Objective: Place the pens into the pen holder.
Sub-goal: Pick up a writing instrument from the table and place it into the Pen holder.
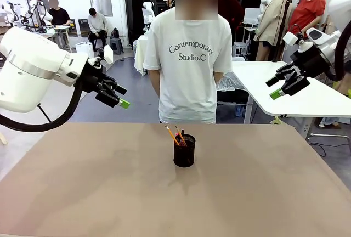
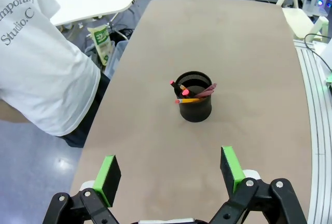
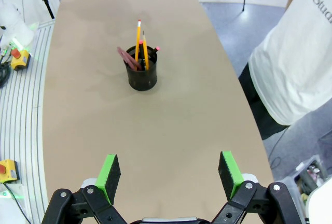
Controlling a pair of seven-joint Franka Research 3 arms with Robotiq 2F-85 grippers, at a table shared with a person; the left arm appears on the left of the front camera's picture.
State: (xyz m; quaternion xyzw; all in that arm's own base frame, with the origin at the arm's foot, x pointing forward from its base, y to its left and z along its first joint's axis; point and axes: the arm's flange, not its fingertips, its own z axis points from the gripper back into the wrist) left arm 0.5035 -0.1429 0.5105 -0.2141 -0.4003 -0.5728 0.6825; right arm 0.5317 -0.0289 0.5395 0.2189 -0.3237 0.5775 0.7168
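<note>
Both arms are up off the table point(image 1: 82, 193), one on each side. The left gripper point(image 1: 116, 95) hangs in the air with its fingers spread wide and nothing between them. In its wrist view, the left gripper point(image 2: 171, 175) has its green pads point(image 2: 110, 172) well apart, with bare tabletop between them.

Ahead of those fingers, and well apart from them, stands the pen holder point(image 2: 195, 99), upright on the table. The pens point(image 2: 193, 93) are inside it, their ends leaning over the rim on different sides.

Over to the right gripper point(image 1: 284, 85): it is also raised, spread open and holding nothing. From its own wrist camera, the right gripper point(image 3: 170, 175) points down the length of the table point(image 3: 171, 130). The pen holder point(image 3: 141, 73) sits far ahead and slightly to the left of its fingers, with the pens point(image 3: 140, 47) sticking up out of it. One yellow pencil point(image 3: 138, 40) rises tallest.

In the front view, the pen holder point(image 1: 184, 150) sits between the two grippers, lower than both, with the pens point(image 1: 176, 135) poking out at the top. A person in a white T-shirt point(image 1: 187, 56) stands at the far edge, behind the cup.
</note>
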